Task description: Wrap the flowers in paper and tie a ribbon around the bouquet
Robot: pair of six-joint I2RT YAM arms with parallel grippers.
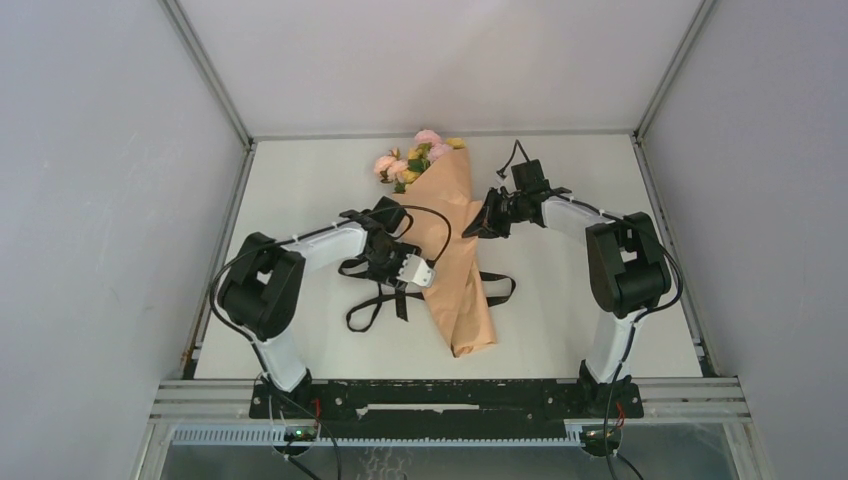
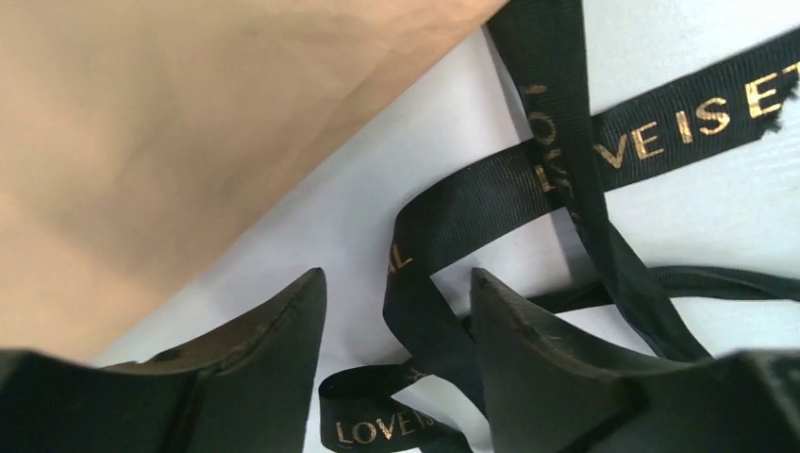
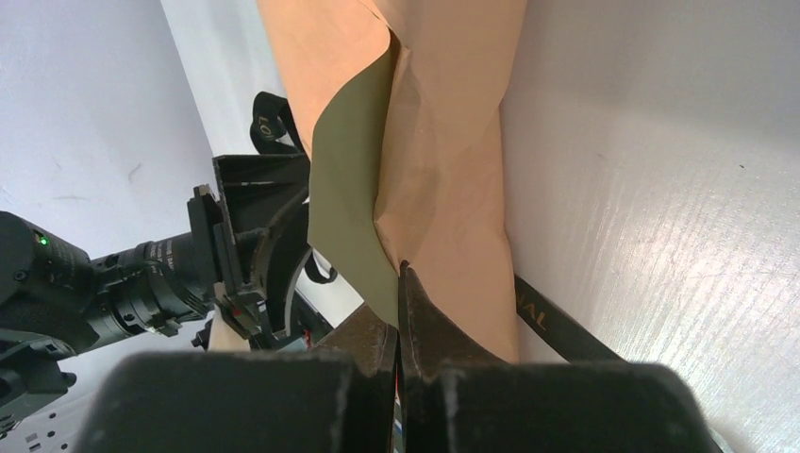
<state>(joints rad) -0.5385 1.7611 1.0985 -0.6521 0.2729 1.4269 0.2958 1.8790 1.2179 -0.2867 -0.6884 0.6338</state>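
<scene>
Your left gripper (image 2: 396, 281) stands open over the looped black, gold-lettered ribbon (image 2: 472, 198), just beside the tapered peach-orange paper bouquet (image 1: 455, 250) lying on the white table (image 1: 300, 180). Your right gripper (image 3: 401, 269) is closed, its tips against the cone's side. Pink and yellow flowers (image 1: 415, 160) fill the cone's wide far end.

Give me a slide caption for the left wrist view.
Open left gripper poised over tangled black ribbon with gold lettering, beside the peach-orange paper wrap.
</scene>
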